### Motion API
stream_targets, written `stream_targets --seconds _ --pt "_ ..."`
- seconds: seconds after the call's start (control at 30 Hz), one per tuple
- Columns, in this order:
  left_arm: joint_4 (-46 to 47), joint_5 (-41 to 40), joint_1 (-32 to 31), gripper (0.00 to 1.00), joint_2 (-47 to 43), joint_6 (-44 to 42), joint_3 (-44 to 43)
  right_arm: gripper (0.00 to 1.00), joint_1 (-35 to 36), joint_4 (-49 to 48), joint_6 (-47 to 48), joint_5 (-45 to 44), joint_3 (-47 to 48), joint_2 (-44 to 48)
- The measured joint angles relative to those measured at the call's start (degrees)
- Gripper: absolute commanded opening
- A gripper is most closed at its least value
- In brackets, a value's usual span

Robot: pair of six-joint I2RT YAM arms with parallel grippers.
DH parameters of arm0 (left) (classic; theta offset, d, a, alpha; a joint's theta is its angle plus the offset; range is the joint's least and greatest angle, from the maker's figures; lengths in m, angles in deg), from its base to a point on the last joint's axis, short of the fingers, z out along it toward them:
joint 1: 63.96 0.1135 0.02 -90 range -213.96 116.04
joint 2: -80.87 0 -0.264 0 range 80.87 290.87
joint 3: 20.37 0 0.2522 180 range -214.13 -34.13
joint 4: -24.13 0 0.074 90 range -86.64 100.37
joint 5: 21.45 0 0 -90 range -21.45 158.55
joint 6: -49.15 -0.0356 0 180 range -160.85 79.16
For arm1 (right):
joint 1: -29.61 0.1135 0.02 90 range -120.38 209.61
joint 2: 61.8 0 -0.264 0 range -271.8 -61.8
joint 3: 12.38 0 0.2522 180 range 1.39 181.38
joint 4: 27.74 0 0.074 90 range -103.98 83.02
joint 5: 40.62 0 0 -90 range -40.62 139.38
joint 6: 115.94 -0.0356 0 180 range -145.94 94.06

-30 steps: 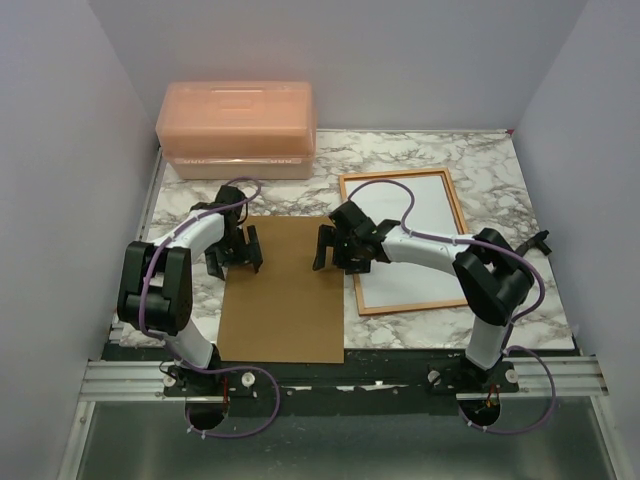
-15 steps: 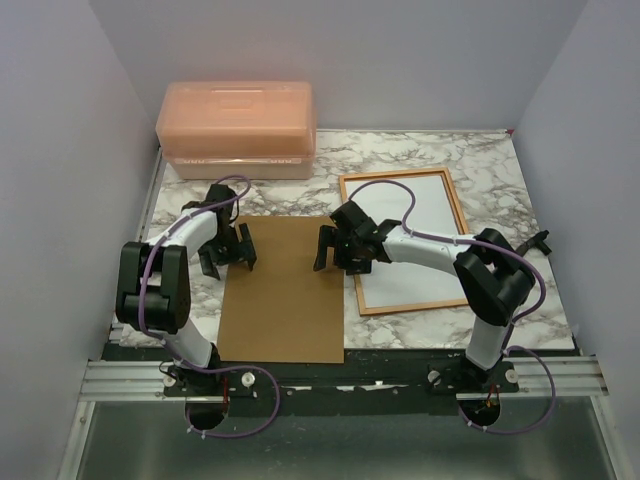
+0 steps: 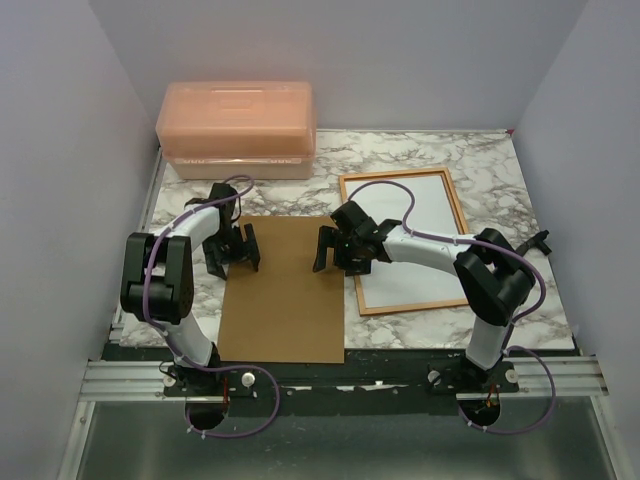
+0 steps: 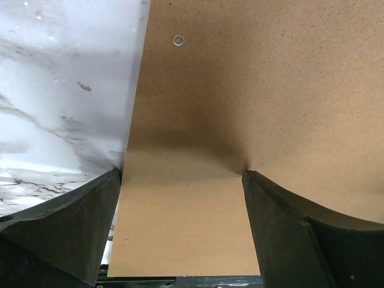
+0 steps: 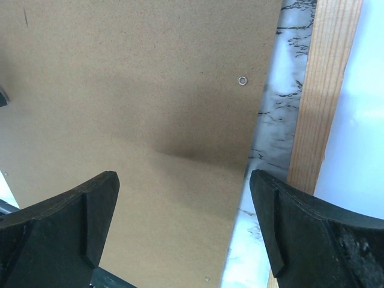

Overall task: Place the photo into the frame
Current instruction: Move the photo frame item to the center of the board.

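The frame (image 3: 459, 205) lies wood-coloured side up at the right of the marble table. A plain white sheet, by its look the photo (image 3: 415, 240) face down, fills its opening. The brown backing board (image 3: 282, 300) lies flat in the middle. My left gripper (image 3: 232, 250) is open low over the board's upper left edge; in the left wrist view the left gripper (image 4: 182, 175) straddles that edge with nothing held. My right gripper (image 3: 337, 250) is open over the board's right edge. In the right wrist view the right gripper (image 5: 183, 177) has the frame (image 5: 321, 96) just to its right.
A closed pink-orange plastic box (image 3: 237, 128) stands at the back left. Side walls close in the marble table (image 3: 480, 160) on the left and right. A narrow strip of marble (image 5: 267, 138) separates board and frame.
My left gripper drifted a little to the left, then came back, and its jaws narrowed slightly. The right arm, board and frame have not moved.
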Motion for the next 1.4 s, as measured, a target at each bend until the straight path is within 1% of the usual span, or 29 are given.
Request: stream_targets --seconds 0.3,0.4,0.6,0.77,1.0,1.03,1.2,1.4 --pt "-1.49 1.81 -0.13 0.84 1.05 -2.08 -1.18 1.0 -0.11 0.0 0.17 2.78 -0.02 0.2" --pt "-1.97 1.84 -0.55 0.84 1.4 -2.73 -1.55 1.0 -0.39 0.0 0.13 3.63 -0.63 1.7" --pt "-2.75 2.69 -0.9 0.84 1.51 -3.54 -2.21 1.0 -1.36 0.22 0.17 5.14 -0.92 7.65" --pt "-4.0 3.76 -2.36 0.81 1.51 -4.04 -3.82 1.0 -1.84 0.44 0.07 5.6 -1.03 12.37" --pt "-4.37 7.72 -8.09 0.82 2.84 -3.58 -6.58 1.0 -6.1 2.01 -0.59 5.66 -4.76 20.57" --pt "-4.37 8.35 -9.31 0.81 3.26 -3.34 -7.21 1.0 -7.02 2.89 -0.5 5.35 -5.7 22.64" --pt "-3.63 10.54 -13.77 0.83 4.61 -2.12 -9.46 1.0 -10.34 5.75 1.11 1.6 -6.47 25.99" --pt "-3.85 7.96 -14.16 0.83 4.24 -1.14 -9.25 1.0 -13.86 9.09 4.74 -5.2 -9.55 26.34"
